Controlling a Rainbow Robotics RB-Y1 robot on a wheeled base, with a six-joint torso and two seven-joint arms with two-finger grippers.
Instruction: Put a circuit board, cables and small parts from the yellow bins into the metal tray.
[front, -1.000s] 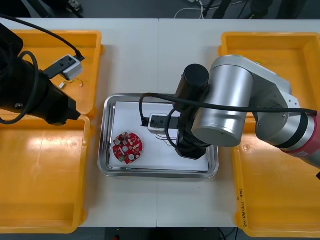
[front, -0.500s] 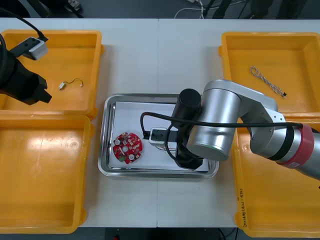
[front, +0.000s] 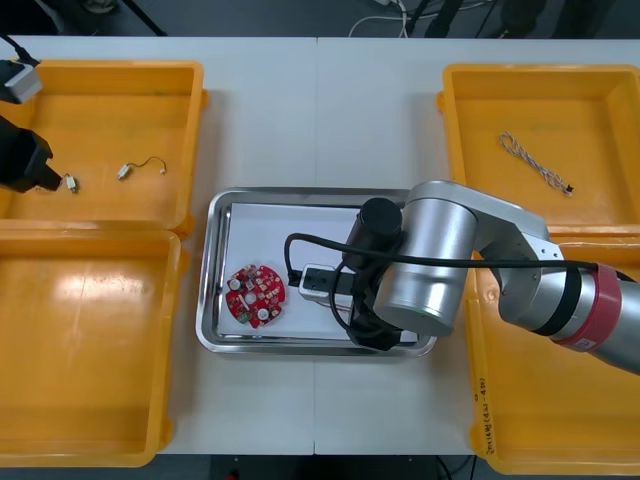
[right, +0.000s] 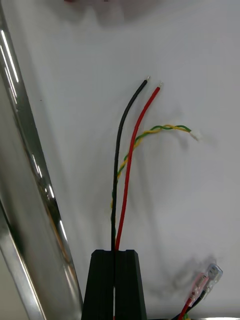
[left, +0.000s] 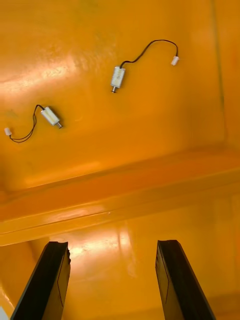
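Black and red cables (right: 119, 150) sat pinched in the right claw (right: 115, 254), whose fingers were closed together on them, low over the white floor of the metal tray (front: 213, 330) at the centre of the front view. Key relation: the cables' long axis ran straight out from the fingertips, roughly parallel to the shiny tray rim beside them, with the free ends well inside that rim. A twisted yellow-green cable (right: 160, 129) lay alongside and crossed them (in the grip or not, couldn't tell). Couldn't tell whether the free ends touched the floor either.

The circuit board (front: 255, 295) was already in the tray, left of the right arm and apart from the cables. Judgement: this was the placing step for the cables; opening the fingers should drop them inside with no shift needed.

The left claw (left: 112, 245) was open and held nothing, at the left edge of the front view by the upper-left yellow bin (front: 195, 100). Two small metal parts (left: 117, 77) lay ahead of its fingers, across a bin ridge, so the left arm was clearly nearer them. A blue-and-white cable (front: 535, 160) lay in the upper-right bin, nearer the right arm.
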